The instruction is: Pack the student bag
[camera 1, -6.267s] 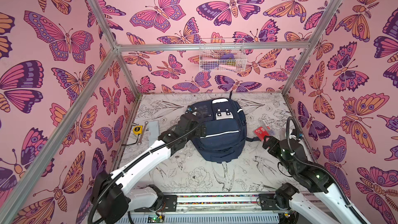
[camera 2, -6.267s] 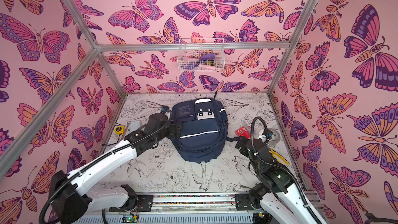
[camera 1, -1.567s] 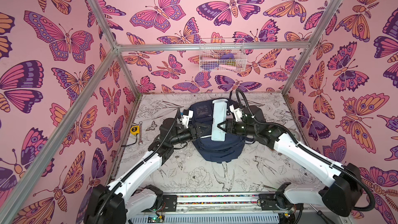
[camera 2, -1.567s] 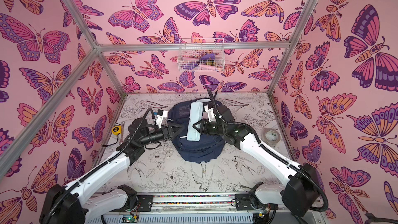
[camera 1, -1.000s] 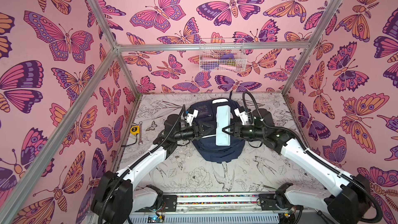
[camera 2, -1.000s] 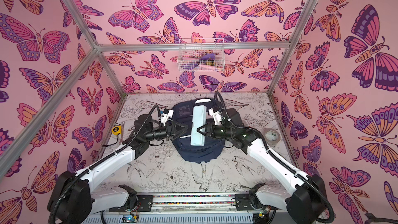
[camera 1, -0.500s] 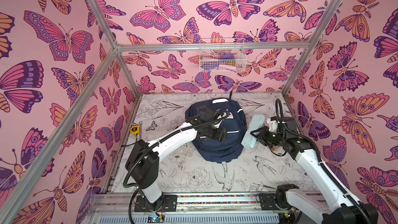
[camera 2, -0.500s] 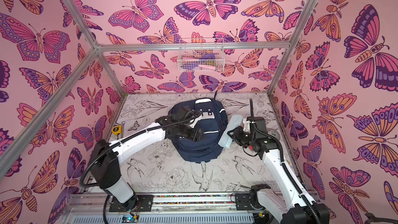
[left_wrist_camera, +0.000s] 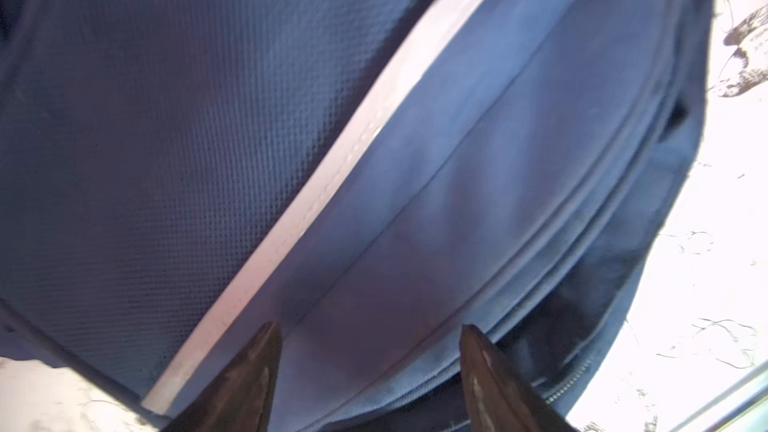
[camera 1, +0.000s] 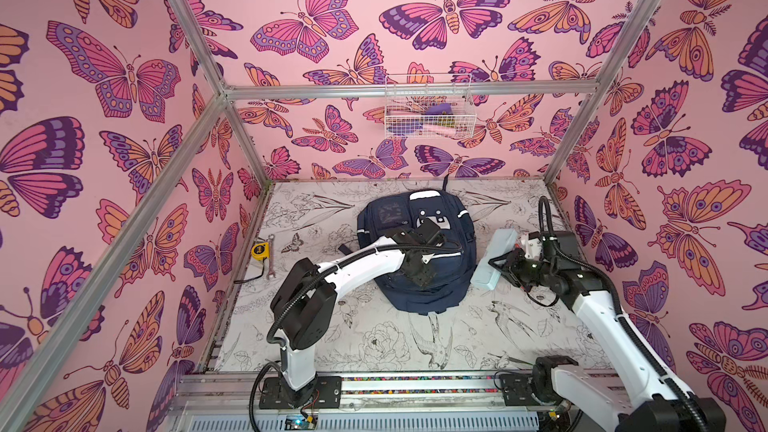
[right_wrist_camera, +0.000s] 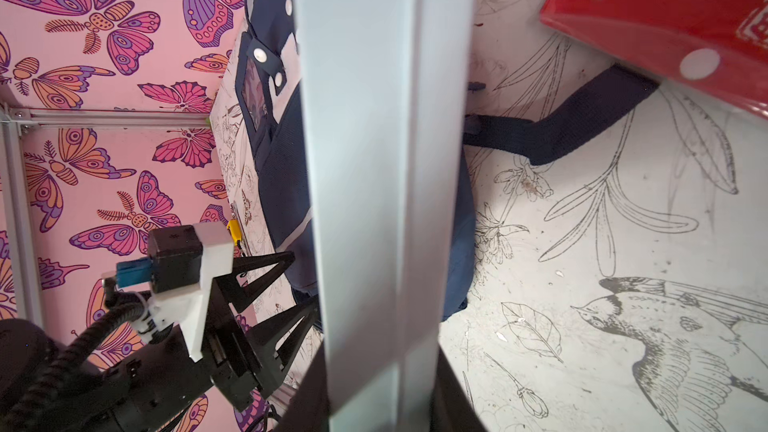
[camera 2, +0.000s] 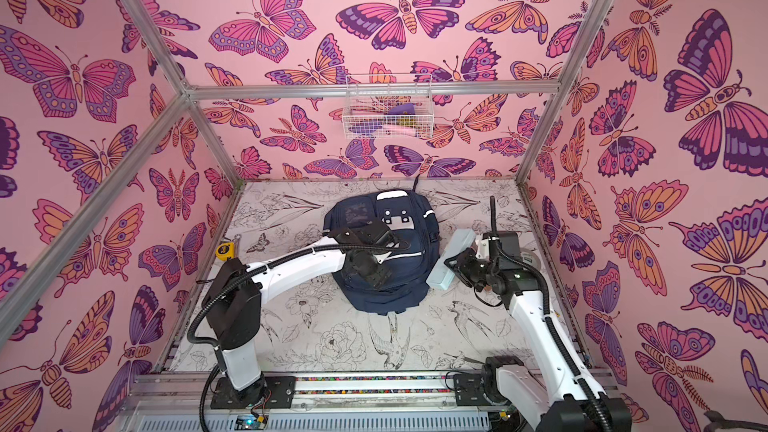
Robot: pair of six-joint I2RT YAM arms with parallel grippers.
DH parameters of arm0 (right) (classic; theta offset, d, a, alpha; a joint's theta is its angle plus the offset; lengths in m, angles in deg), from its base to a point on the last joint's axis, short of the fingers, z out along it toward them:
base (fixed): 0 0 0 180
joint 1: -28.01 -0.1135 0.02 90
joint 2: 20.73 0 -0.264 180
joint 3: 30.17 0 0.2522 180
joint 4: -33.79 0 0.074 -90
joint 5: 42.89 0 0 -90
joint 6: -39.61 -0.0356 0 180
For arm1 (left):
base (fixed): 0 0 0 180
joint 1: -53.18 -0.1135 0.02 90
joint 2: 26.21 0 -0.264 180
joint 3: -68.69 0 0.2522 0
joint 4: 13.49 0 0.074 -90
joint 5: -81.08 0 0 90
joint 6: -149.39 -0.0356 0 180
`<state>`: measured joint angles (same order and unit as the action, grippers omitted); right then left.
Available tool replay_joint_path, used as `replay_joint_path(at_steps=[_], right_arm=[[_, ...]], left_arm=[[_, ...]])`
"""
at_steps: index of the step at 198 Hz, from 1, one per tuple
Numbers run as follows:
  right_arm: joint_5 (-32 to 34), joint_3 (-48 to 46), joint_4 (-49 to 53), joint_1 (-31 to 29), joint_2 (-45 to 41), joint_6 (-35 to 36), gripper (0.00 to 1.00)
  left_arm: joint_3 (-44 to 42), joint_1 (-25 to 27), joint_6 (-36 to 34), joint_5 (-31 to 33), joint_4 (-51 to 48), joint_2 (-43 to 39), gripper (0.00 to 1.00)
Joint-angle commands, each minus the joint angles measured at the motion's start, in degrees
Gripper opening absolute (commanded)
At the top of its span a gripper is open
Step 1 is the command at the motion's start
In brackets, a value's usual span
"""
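- The right gripper (camera 1: 500, 266) clamps a pale blue case (camera 1: 493, 256) just beside the student bag (camera 1: 430, 301).
- The left gripper (left_wrist_camera: 370, 328) hangs over its front, jaws spread, empty.
- The bag lies on the table (camera 1: 374, 338), toward the back wall (camera 1: 332, 126).

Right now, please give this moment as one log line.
left gripper: open over student bag | right gripper: shut on pale blue case beside bag

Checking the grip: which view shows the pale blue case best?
Both top views: the whole case shows in the right gripper. Right wrist crops it to a close band; left wrist shows mostly bag.
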<state>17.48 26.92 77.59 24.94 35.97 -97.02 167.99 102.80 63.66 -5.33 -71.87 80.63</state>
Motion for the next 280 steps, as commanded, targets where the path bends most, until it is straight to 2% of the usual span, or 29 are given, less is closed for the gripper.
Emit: replay_joint_path(at_steps=[1, 18, 42, 71, 81, 108, 143, 172, 223, 280], right_arm=[[-0.8, 0.9, 0.6, 0.4, -0.8, 0.7, 0.00], [-0.6, 1.6, 1.5, 0.4, -1.2, 1.3, 0.00], [0.1, 2.5, 3.2, 0.5, -1.7, 2.3, 0.00], [-0.4, 3.1, 3.8, 0.5, -2.1, 2.7, 0.00], [-1.0, 3.2, 3.8, 0.5, -2.2, 2.7, 0.00], [-2.1, 3.1, 4.5, 0.4, -3.0, 3.1, 0.00], [-5.5, 0.2, 0.8, -0.8, -4.6, 1.0, 0.00], [-4.4, -0.8, -2.4, -6.1, -4.0, -0.2, 0.00], [0.0, 2.5, -6.5, -15.8, 3.7, 0.3, 0.00], [-0.1, 6.5, -12.3, -18.4, 14.8, 1.0, 0.00]], left_arm=[[1.4, 1.1, -1.8, 5.7, -1.5, 2.5, 0.62], [1.9, 1.2, -1.6, 7.7, -1.2, 3.1, 0.46], [1.9, 1.2, -1.1, 10.4, 0.2, 2.3, 0.30], [1.8, 1.2, -0.2, 13.7, 2.4, -1.3, 0.10], [1.2, 1.1, 0.0, 14.8, 4.0, -3.1, 0.00], [-1.4, 0.8, 0.4, 14.8, 9.0, -8.6, 0.00], [-7.3, -1.1, 1.2, 7.1, 17.4, -16.1, 0.00], [-10.3, -3.5, 3.0, 1.4, 21.0, -19.8, 0.00], [-15.4, -6.2, 4.9, -3.8, 26.1, -24.1, 0.00], [-17.6, -6.8, 5.0, -5.6, 27.7, -25.2, 0.00]])
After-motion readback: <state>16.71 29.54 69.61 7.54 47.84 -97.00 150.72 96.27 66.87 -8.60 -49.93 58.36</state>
